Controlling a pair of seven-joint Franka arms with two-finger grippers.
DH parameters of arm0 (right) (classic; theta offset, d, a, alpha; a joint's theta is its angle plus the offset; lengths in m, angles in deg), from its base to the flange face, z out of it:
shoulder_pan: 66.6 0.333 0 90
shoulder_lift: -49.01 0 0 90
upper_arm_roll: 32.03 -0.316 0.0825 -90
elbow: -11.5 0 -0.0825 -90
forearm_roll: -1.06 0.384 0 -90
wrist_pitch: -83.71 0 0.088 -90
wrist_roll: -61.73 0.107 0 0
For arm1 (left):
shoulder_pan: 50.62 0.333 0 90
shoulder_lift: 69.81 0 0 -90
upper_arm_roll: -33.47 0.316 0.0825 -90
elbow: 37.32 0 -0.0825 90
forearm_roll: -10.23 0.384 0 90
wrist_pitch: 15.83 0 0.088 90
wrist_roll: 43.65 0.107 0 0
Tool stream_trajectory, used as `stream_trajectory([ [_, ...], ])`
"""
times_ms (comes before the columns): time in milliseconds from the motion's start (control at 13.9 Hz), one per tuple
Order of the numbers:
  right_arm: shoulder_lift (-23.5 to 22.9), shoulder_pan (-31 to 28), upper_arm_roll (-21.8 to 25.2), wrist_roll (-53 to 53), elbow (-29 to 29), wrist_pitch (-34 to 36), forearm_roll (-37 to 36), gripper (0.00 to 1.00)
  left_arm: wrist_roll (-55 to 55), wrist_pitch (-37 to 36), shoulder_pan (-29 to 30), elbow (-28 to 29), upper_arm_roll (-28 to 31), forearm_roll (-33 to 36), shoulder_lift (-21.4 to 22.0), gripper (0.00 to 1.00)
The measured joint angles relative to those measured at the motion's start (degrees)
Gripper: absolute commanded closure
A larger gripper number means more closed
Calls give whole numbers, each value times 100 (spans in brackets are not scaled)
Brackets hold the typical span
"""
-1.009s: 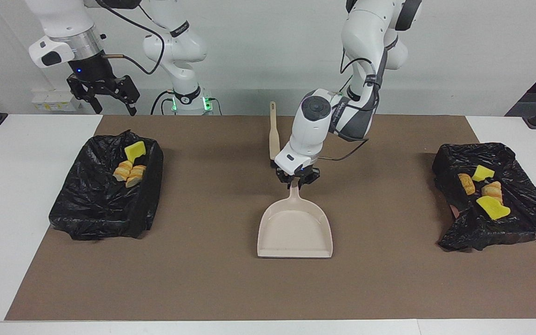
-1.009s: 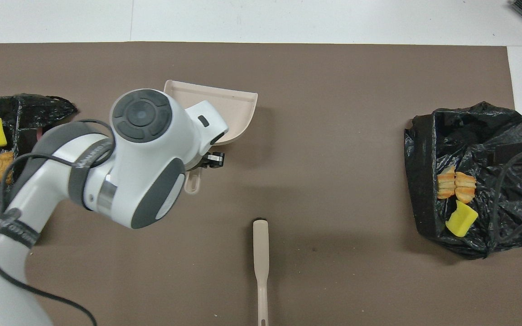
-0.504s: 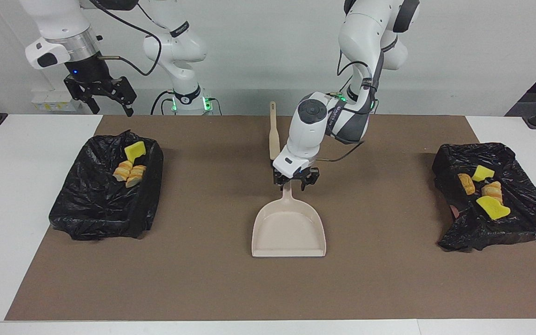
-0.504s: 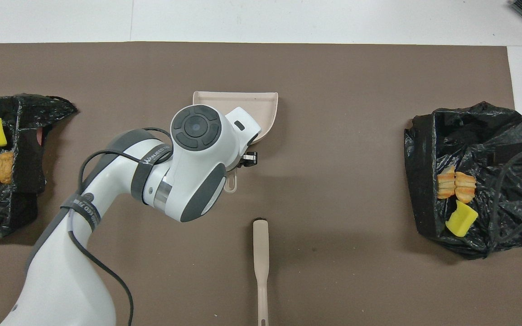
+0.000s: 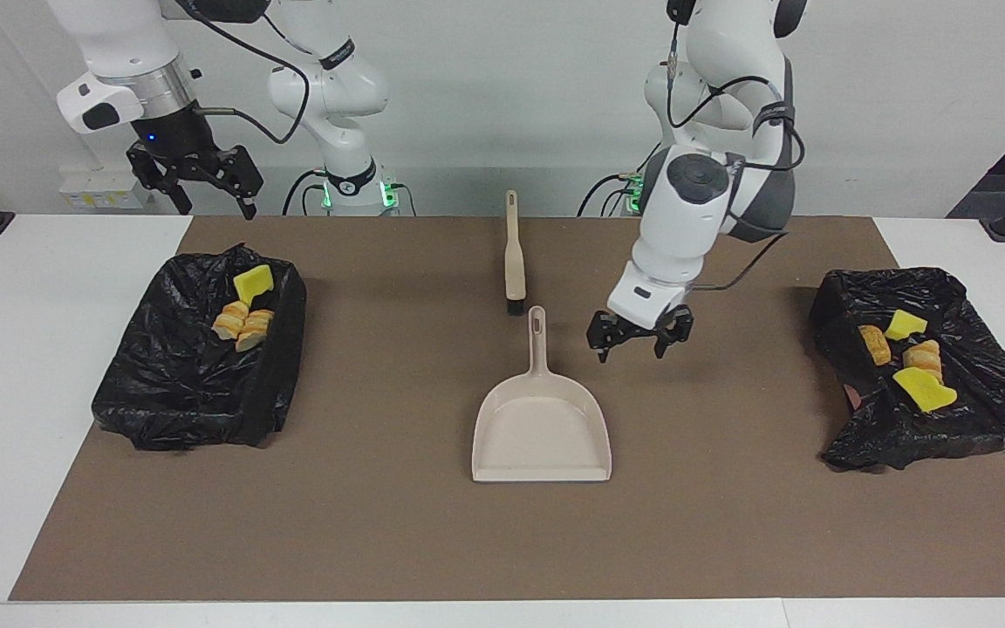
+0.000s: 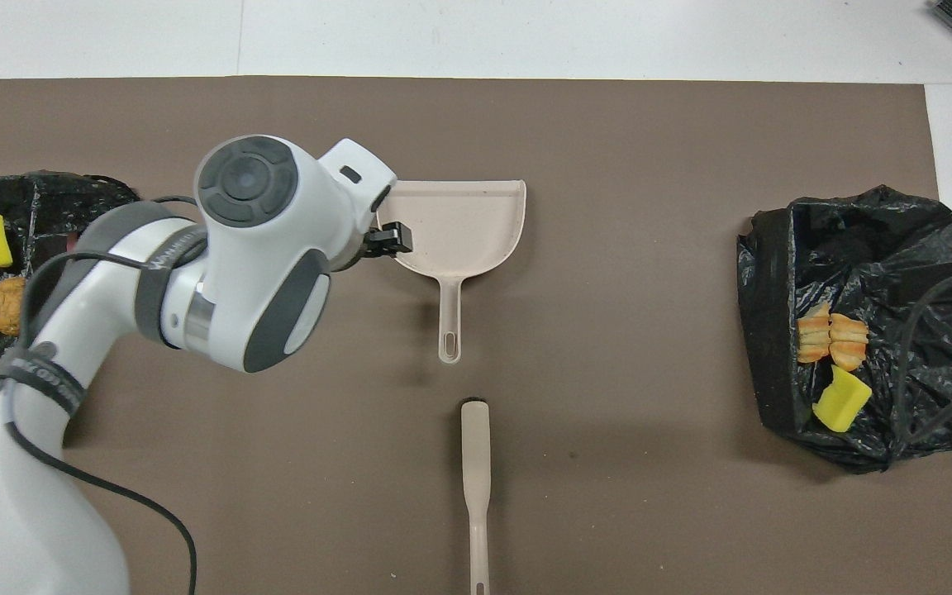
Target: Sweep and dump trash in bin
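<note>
The beige dustpan lies flat mid-mat, its handle pointing toward the robots. It is empty. My left gripper hangs open and empty well above the mat, beside the dustpan's handle toward the left arm's end. Trash sits in two black-lined bins: a yellow sponge chunk and bread lumps in the bin at the right arm's end. More yellow chunks and bread lumps lie in the bin at the left arm's end. My right gripper waits open, raised by the first bin.
A beige brush lies on the brown mat, nearer to the robots than the dustpan, in line with its handle. In the overhead view the left arm covers the mat between the dustpan and the bin at its end.
The left gripper opened, let go of the dustpan's handle, and rose away toward the left arm's end. The dustpan, shifted slightly before release, now lies still. The right gripper stayed put.
</note>
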Motion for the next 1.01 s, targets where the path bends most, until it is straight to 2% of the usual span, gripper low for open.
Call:
stream_trajectory([
  [576,6,100,-27,0,10,0,1,0,2177,-1046,1589,-53,34,-109,917,0],
  [721,6,100,-27,0,11,0,1,0,2509,-1359,1780,-52,48,-112,1153,0],
  [1009,6,100,-27,0,11,0,1,0,2718,-2201,1782,-57,21,69,1572,0],
])
